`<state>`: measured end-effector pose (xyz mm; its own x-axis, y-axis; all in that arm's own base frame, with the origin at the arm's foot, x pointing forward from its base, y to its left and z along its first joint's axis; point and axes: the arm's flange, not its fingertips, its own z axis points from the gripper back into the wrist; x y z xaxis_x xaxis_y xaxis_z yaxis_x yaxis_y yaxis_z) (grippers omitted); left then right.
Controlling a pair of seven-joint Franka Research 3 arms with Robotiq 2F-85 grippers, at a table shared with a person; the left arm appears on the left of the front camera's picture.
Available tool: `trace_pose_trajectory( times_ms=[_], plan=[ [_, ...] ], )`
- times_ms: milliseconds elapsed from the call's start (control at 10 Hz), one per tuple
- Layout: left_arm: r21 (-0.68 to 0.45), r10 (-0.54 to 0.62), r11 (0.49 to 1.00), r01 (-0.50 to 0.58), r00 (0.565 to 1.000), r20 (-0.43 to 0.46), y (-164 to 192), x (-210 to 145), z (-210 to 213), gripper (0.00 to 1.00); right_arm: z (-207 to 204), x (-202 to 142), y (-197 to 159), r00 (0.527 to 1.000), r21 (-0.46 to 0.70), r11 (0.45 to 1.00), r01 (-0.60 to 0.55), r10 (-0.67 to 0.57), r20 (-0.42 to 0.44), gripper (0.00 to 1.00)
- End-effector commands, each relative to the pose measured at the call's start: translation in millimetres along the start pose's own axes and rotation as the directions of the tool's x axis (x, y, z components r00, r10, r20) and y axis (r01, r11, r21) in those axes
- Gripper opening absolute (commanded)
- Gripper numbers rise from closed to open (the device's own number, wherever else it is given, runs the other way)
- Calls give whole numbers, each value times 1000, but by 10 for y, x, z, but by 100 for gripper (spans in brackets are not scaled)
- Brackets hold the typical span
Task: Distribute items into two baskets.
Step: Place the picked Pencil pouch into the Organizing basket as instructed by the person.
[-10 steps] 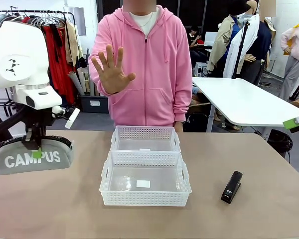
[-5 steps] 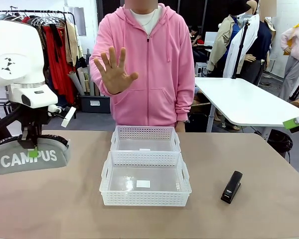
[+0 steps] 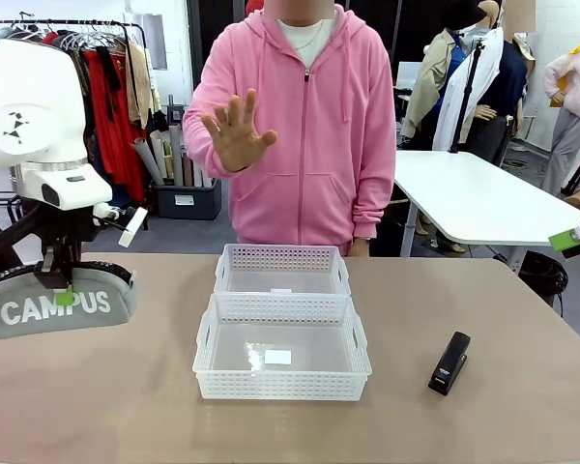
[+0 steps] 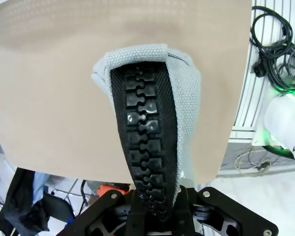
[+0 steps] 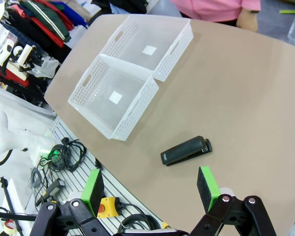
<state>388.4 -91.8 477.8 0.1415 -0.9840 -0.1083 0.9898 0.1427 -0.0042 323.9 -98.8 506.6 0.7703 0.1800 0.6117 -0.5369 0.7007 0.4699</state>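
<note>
The left claw (image 3: 66, 296) is clamping shut on the zipped top edge of the grey pouch (image 3: 58, 309). The pouch is hanging just under the claw, in the air over the left end of the worktop (image 3: 126, 406). In the left wrist view the black zip (image 4: 147, 132) is running straight out from between the closed fingers.

The two white baskets are sitting well off to this claw's right, touching end to end. The near basket (image 3: 280, 385) and the far basket (image 3: 280, 259) are each holding nothing but a label.

The right claw (image 5: 150, 186) is hovering with its fingers apart and gripping nothing. The black stapler (image 5: 186, 150) is lying on the worktop just beyond its pads.

Across the worktop, the person's hand (image 3: 237, 130) is being held up, palm outward, possibly as a signal; its meaning cannot be told.

The step in hand appears to be carrying the pouch to a basket. The next move is calling for a sideways swing to the right, over one basket's rim. The claw then needs lowering and opening so the soft pouch drops inside, leaving the other basket for the stapler.
</note>
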Motion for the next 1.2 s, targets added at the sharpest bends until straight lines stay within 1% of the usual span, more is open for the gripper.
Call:
trace_pose_trajectory(
  times_ms=[0,1100],
  plan=[
    [4,1,1000,-1,1000,-9,-20,-43,12,0,6,16,3,1000,10,1000,-10,10,13,100],
    [4,1,1000,-1,1000,-9,-20,-43,12,0,6,16,3,1000,10,1000,-10,10,13,100]
  ],
)
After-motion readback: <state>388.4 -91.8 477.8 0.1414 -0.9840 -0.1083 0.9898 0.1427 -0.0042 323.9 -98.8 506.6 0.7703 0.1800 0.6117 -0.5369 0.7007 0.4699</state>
